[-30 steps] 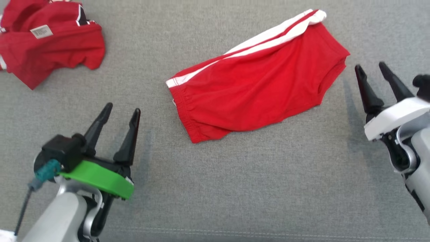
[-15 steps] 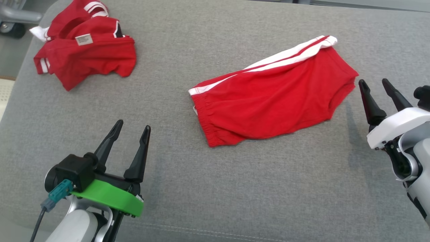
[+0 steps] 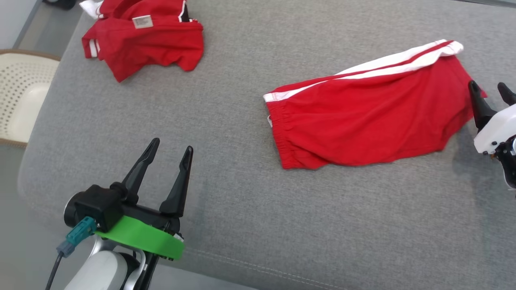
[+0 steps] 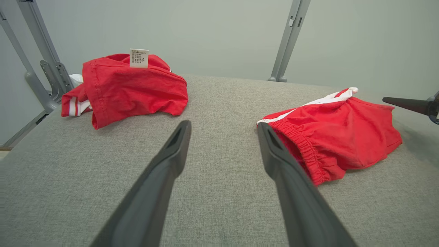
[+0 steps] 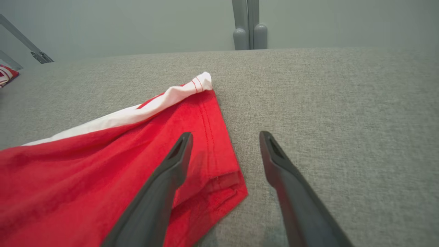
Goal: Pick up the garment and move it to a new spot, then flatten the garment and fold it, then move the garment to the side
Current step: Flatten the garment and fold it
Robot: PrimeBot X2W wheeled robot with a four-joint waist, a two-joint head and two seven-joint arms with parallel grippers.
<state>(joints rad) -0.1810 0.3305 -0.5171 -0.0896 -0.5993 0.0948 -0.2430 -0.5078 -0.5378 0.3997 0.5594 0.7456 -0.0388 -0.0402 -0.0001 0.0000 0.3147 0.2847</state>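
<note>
1. Grey woven cushion (image 3: 242,193) spreads across the head view, with a stitched seam near its front edge. Red shorts (image 3: 371,121) with white side stripes lie flat right of centre, waistband toward the left. A crumpled red heap (image 3: 149,40) sits far off at the upper left, well apart from the shorts. A cream perforated object (image 3: 20,96) shows past the cushion's left edge. The left gripper (image 3: 172,145) hovers at the lower left with its fingers spread and nothing between them, well apart from the shorts. The right gripper (image 3: 487,84) is at the right edge, fingers also spread and empty, just beside the shorts' leg hem.

2. In the left wrist view, a pale wall and grey struts (image 4: 289,37) stand behind the cushion. The left gripper's fingers stand wide apart over bare fabric. The shorts lie to the right with the gathered waistband facing the camera. The heap lies to the left, a white label (image 4: 139,57) sticking up from it. A dark finger of the right gripper pokes in at the right edge.

3. In the right wrist view, the spread fingers straddle the shorts' hem corner: one over red cloth, the other over bare cushion. Whether either touches, I cannot tell. A grey post (image 5: 247,27) stands behind.
</note>
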